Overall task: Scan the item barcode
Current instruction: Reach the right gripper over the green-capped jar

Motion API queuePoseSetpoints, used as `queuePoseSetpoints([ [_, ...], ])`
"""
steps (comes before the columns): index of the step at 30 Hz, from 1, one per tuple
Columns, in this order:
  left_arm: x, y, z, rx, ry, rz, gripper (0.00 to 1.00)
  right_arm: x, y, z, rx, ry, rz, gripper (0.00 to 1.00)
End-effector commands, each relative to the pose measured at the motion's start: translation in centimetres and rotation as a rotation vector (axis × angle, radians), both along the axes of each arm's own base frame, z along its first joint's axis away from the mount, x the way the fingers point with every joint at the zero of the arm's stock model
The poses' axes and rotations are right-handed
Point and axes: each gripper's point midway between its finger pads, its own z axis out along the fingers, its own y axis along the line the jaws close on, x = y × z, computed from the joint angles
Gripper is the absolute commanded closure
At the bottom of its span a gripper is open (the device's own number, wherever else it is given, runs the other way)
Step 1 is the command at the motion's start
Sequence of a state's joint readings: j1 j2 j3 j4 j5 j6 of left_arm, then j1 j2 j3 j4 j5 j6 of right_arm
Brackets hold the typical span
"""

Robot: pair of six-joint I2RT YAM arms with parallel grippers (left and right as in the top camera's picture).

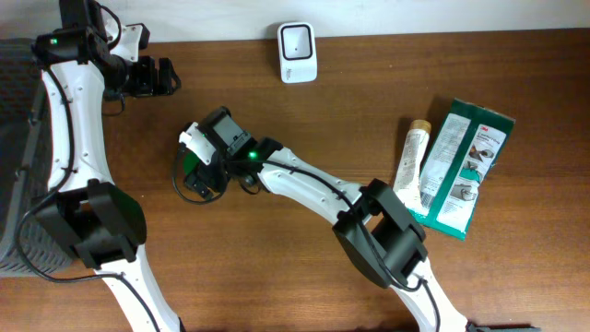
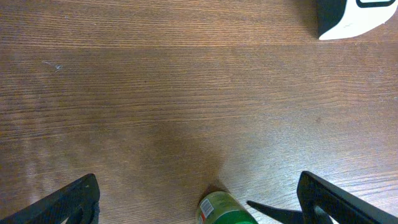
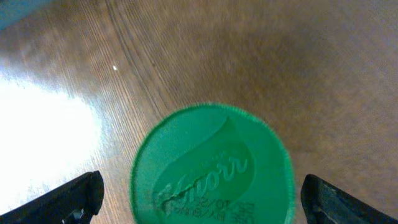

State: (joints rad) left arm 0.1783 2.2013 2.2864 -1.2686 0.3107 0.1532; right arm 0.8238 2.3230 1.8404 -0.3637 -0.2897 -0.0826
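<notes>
The item is a green jar [image 3: 211,168] with an embossed green lid, standing on the table. It fills the right wrist view from above. My right gripper [image 3: 205,202] is open, with one finger on each side of the lid and a gap on both sides. From overhead the jar [image 1: 191,170] is mostly hidden under the right gripper [image 1: 203,181]. In the left wrist view the jar [image 2: 225,211] shows a small barcode at the bottom edge. The white scanner [image 1: 297,52] lies at the back of the table. My left gripper [image 1: 164,77] hangs open at the back left, holding nothing.
A cream tube [image 1: 412,159] and a green-and-white packet [image 1: 461,166] lie at the right of the wooden table [image 1: 304,111]. A corner of the scanner [image 2: 354,15] shows at the top right of the left wrist view. A dark ribbed bin [image 1: 14,157] stands at the left edge.
</notes>
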Motion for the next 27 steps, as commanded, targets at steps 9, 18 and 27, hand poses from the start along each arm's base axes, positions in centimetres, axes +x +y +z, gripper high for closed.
queuePoseSetpoints([
  [9, 0.2, 0.0, 0.9, -0.013, -0.022, 0.006, 0.01, 0.2, 1.1, -0.2, 0.029, -0.02, 0.02, 0.37],
  [18, 0.2, 0.0, 0.9, -0.013, -0.022, 0.006, 0.01, 0.3, -6.2, 8.0, -0.032, 0.035, -0.07, 0.44],
  [27, 0.2, 0.0, 0.9, -0.013, -0.022, 0.006, 0.01, 2.1, -21.4, 8.1, -0.208, 0.272, -0.325, 0.44],
])
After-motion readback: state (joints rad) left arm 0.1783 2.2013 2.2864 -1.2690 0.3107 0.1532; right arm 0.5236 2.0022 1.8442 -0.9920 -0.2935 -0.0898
